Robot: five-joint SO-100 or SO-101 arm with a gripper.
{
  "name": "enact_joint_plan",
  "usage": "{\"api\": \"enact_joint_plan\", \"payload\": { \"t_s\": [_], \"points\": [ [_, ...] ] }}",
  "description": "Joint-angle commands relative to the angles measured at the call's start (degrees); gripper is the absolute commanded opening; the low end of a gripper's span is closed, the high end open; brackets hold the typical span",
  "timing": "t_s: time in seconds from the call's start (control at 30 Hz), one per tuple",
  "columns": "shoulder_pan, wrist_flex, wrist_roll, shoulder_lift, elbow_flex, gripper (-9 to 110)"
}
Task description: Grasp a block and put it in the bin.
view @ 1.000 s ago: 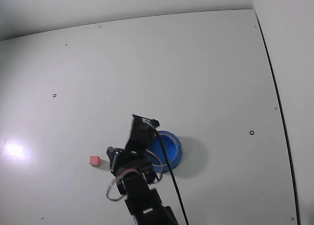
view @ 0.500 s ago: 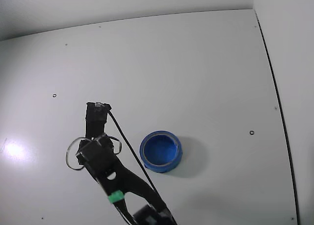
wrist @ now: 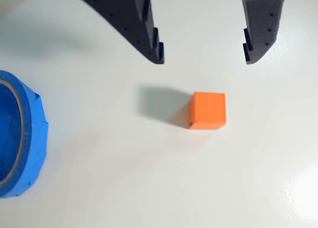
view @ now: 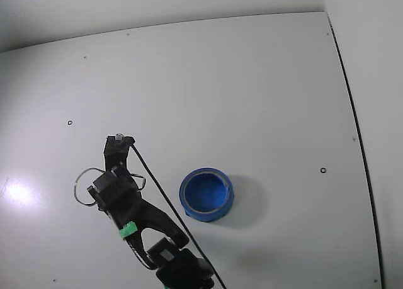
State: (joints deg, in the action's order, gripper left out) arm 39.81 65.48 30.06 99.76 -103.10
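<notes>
While gripper (wrist: 203,56) hangs over white table (wrist: 99,153) with jaws wide apart, holding nothing, block (wrist: 207,110) sits on table just below gap in wrist view, a bit toward right finger. Bin (wrist: 20,138) lies well off to left there. In fixed view, arm (view: 126,207) covers block; bin (view: 206,194) sits to right of arm. Best move, I think: go straight down, keep block in middle of gap, close slowly so block does not slide away. Then lift before moving to bin.

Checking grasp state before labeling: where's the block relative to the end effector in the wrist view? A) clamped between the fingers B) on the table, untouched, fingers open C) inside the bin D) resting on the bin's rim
B: the block lies on the table clear of the open end effector, apart from the bin.
</notes>
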Motion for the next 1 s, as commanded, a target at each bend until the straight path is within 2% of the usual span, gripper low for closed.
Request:
{"api": "enact_joint_plan", "payload": {
  "t_s": [0.0,0.87,0.97],
  "points": [
    [0.35,-0.79,0.62,-1.67,6.86,23],
    [0.35,-0.79,0.79,-20.83,20.04,23],
    [0.35,-0.79,0.79,-21.27,20.04,18]
  ]
}}
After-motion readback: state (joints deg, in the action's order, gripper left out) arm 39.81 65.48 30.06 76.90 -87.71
